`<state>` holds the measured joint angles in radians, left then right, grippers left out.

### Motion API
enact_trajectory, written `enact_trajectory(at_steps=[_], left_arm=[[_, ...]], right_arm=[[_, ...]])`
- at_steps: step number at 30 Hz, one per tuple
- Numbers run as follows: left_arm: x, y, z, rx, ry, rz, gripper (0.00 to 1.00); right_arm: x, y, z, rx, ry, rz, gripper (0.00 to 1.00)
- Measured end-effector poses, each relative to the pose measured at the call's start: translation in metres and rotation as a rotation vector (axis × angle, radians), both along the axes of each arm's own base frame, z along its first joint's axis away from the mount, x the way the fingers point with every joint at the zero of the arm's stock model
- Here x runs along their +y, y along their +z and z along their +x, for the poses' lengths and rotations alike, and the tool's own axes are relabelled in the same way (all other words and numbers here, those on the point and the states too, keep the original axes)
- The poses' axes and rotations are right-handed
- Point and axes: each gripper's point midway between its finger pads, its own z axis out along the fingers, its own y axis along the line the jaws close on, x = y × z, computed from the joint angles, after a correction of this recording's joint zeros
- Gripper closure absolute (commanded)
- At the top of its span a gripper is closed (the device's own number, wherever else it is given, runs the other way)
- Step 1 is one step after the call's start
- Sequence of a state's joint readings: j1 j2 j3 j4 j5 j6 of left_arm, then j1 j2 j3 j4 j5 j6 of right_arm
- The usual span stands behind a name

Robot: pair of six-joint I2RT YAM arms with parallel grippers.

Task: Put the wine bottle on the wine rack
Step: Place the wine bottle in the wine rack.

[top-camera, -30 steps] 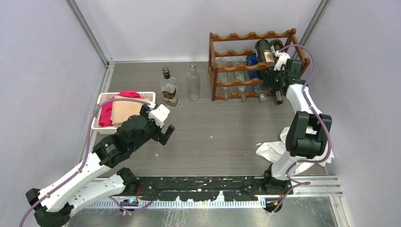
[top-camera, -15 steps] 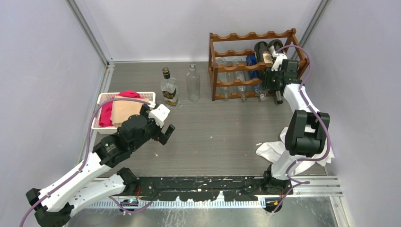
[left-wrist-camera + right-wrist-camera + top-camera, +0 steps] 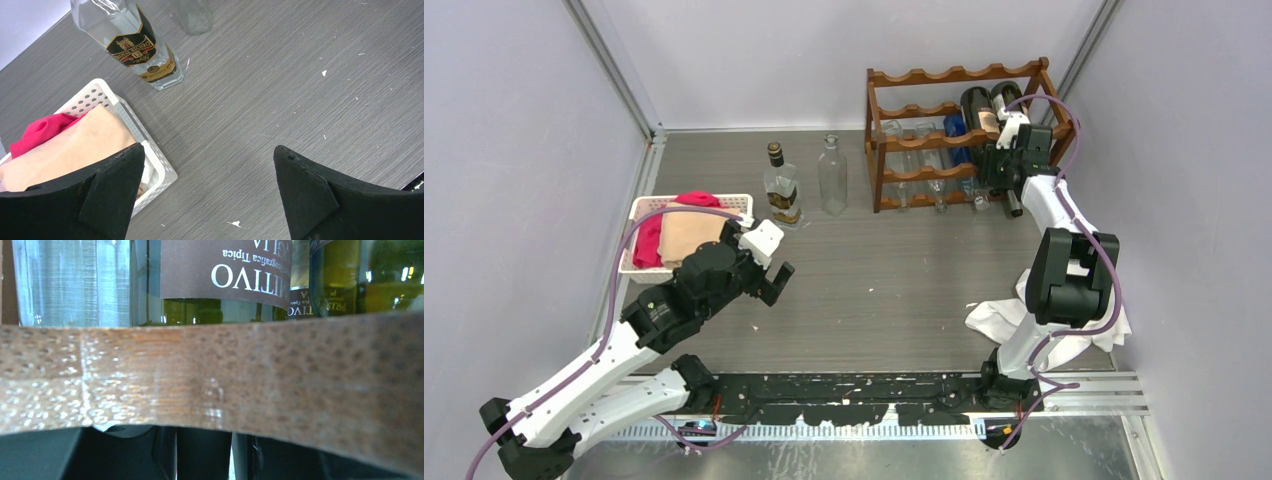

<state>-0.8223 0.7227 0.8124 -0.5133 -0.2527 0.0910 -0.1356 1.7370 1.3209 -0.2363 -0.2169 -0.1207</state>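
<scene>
The reddish-brown wine rack (image 3: 924,112) stands at the back right. A dark wine bottle (image 3: 980,105) with a brown label lies in its right bay beside another dark bottle. My right gripper (image 3: 1007,165) is at the rack's front, shut on that bottle's dark neck (image 3: 202,452). In the right wrist view a scalloped rail (image 3: 250,375) crosses the frame, with the label (image 3: 225,270) beyond it and my fingers (image 3: 125,455) dark at the bottom. My left gripper (image 3: 774,280) is open and empty above the table by the basket; its jaws stand wide apart in the left wrist view (image 3: 210,200).
A whisky bottle (image 3: 782,190) (image 3: 140,45) and a clear glass bottle (image 3: 831,178) stand left of the rack. A white basket (image 3: 649,208) (image 3: 125,117) holds red and tan cloths. A white cloth (image 3: 994,320) lies by the right arm's base. Clear bottles fill the rack's lower tiers.
My right gripper has barely moved and is still on the bottle's neck. The left arm has not moved.
</scene>
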Motion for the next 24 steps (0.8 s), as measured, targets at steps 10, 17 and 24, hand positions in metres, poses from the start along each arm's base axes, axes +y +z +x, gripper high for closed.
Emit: enact_trajectory(at_steps=[10, 17, 24], left_arm=[[0.0003, -0.0002, 0.0002, 0.001, 0.001, 0.000, 0.01], [0.0007, -0.0002, 0.0005, 0.001, 0.002, 0.000, 0.01], [0.0007, -0.0002, 0.0005, 0.001, 0.003, -0.001, 0.01]], right_arm=[[0.0000, -0.0002, 0.0001, 0.000, 0.000, -0.002, 0.75], [0.0000, -0.0002, 0.0001, 0.000, 0.000, -0.002, 0.67], [0.0000, -0.0006, 0.0002, 0.001, 0.000, -0.003, 0.58]])
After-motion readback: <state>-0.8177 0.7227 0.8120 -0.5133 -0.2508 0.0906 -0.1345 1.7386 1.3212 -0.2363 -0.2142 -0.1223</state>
